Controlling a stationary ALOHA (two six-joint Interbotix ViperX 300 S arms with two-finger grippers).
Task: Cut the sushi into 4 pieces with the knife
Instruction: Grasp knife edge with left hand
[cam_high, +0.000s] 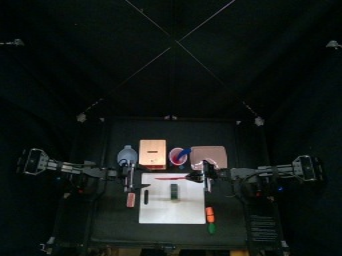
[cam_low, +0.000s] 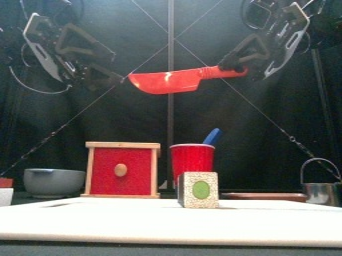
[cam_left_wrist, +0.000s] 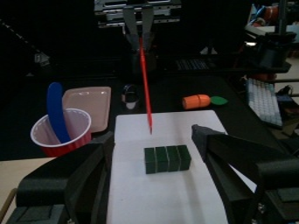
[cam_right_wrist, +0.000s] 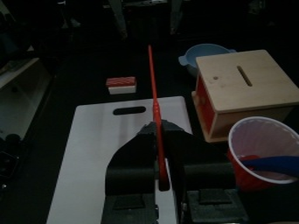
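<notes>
Pincer at right (cam_low: 242, 68) grips red knife (cam_low: 174, 80); sushi (cam_left_wrist: 167, 157) whole.

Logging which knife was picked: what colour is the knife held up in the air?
Red. The knife shows best in the front view.

the red knife (cam_low: 171, 78) hangs high over the table, blade pointing left and roughly level, with its handle pinched in the right gripper (cam_low: 245, 67). the left arm (cam_low: 51, 48) is up at the far side. below, the sushi roll (cam_low: 199, 189) stands on the white cutting board (cam_low: 147, 216) (its pale end face shows a green centre). behind it are a red cup (cam_low: 191, 159) holding a blue knife (cam_low: 210, 136), a wooden box (cam_low: 123, 170), a blue-grey bowl (cam_low: 54, 181) and — at the right edge — a metal pail (cam_low: 318, 186).
</notes>
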